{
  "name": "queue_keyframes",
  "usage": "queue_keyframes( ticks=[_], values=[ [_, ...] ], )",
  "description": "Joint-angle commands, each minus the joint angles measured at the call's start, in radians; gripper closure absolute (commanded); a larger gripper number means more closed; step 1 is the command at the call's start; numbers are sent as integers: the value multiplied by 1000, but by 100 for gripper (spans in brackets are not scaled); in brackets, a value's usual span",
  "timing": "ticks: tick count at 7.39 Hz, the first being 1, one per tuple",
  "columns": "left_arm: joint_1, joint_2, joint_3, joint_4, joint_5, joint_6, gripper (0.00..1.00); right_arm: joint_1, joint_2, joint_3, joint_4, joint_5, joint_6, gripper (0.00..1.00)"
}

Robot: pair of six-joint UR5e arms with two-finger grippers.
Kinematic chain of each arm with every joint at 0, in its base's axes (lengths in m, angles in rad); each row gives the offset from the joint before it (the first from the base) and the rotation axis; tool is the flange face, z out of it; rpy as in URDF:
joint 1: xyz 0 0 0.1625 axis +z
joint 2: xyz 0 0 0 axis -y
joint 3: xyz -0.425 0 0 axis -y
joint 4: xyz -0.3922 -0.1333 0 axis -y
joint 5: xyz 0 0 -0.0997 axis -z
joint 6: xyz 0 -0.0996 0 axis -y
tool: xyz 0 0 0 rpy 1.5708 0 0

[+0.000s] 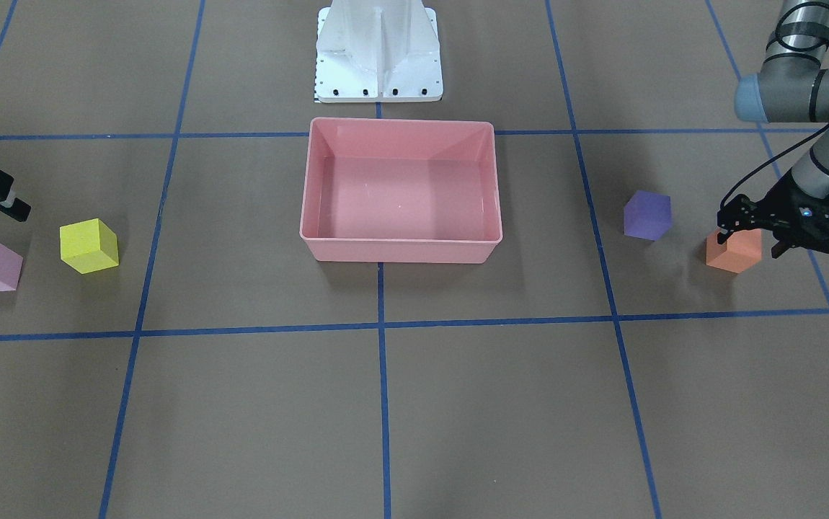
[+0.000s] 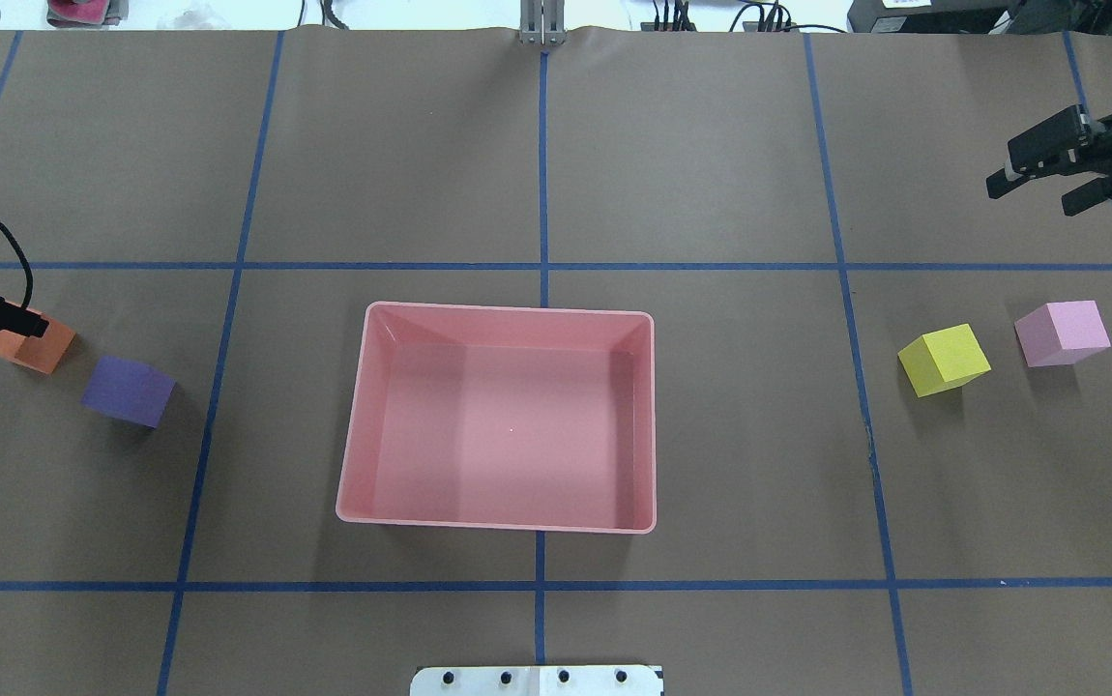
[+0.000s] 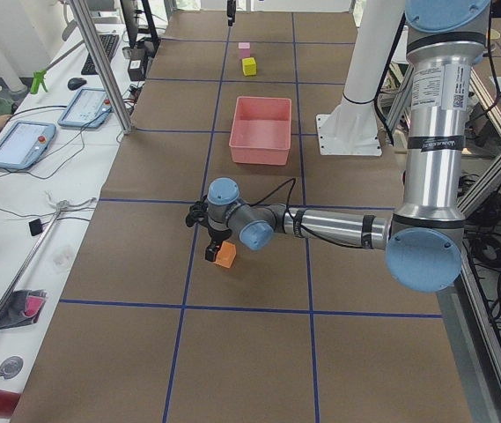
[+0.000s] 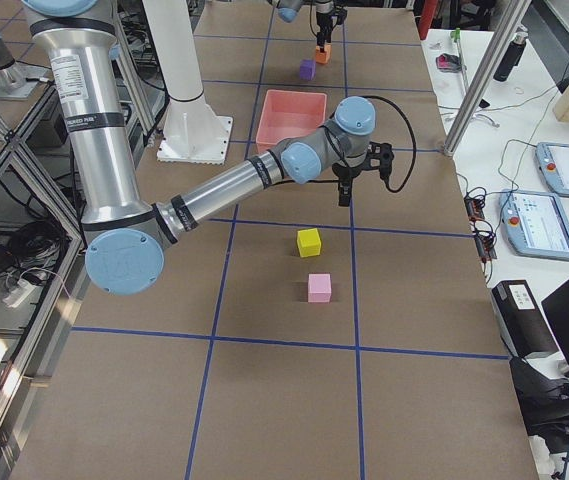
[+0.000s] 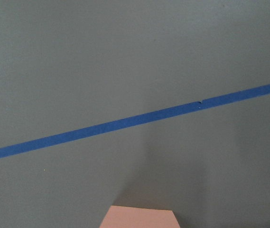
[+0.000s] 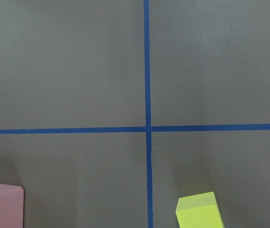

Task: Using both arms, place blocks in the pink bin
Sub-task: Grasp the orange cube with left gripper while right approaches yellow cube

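The pink bin stands empty at the table's middle; its corner shows in the right wrist view. The orange block rests on the table with the purple block beside it. My left gripper is down at the orange block, jaws apart on either side of its top. The left wrist view shows mostly table, with a bit of that block at the bottom edge. The yellow block and the light pink block lie on my right side. My right gripper hovers open and empty beyond them.
The white base pedestal stands behind the bin. Blue tape lines divide the brown table cover into squares. Side benches with tablets and cables run along the table's far edge.
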Motion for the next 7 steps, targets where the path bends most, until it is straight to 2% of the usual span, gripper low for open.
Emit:
queue_keyframes(
  ticks=[1,3,4,6,7],
  values=[
    [4,-2,21,-4,-2,1,1,-22,42,-2,-3,2,66,0],
    [5,-2,21,-3,-4,-4,3,-51,72,-3,-4,0,101,0],
    [5,-1,23,0,-4,-7,12,-53,75,-5,-6,-2,101,0],
    [5,-1,20,8,-5,-16,92,-53,75,-5,-6,-5,101,0],
    [5,1,15,8,-22,-14,100,-51,73,-3,-6,-3,99,0]
  ],
)
